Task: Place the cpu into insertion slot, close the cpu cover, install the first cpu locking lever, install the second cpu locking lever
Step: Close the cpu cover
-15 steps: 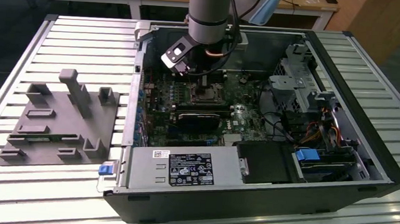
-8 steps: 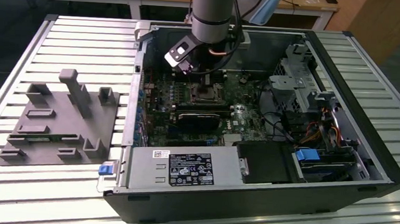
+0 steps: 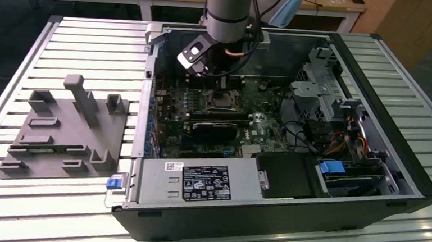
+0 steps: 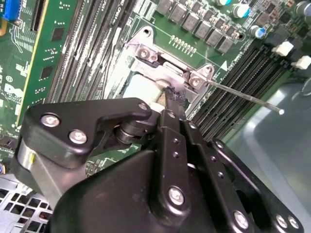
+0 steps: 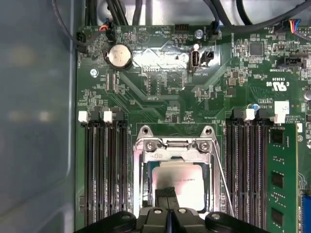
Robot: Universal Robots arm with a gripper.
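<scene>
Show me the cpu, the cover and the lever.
cpu [image 5: 187, 178], first wrist view, middle of its silvery top.
cover [image 5: 165, 156], first wrist view, frame strip next to its window.
lever [image 4: 243, 96], second wrist view, midway along the rod.

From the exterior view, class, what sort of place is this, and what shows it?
Likely a robotics lab: a robot arm reaches into an open computer case on a slatted metal table.
</scene>
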